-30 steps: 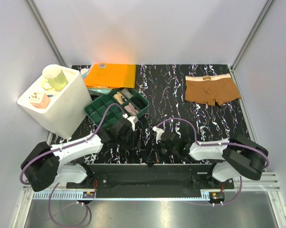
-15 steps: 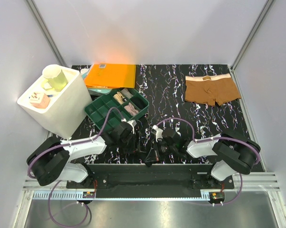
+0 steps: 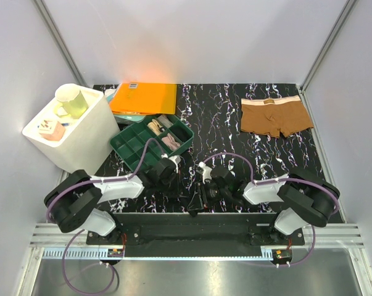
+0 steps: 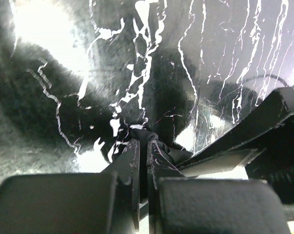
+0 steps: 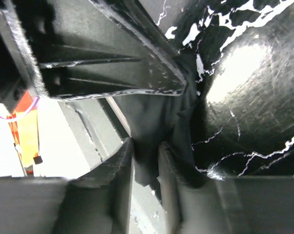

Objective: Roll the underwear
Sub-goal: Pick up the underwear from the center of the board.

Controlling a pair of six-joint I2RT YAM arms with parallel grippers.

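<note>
We find the left claw [image 4: 143,146] clamped on the black boxer briefs [image 5: 156,112] at the worktop [image 3: 223,111] near edge. The right claw [image 5: 146,156] straddles that cloth, grip undetermined. The brown boxer briefs [image 3: 275,117] lie flat, unrolled. We judge rolling barely begun.

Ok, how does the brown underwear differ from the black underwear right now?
The brown underwear lies spread flat at the table's far right; the black underwear is bunched at the near edge. The brown one is untouched; the black one is pinched in the shut left gripper. Neither looks rolled yet.
</note>
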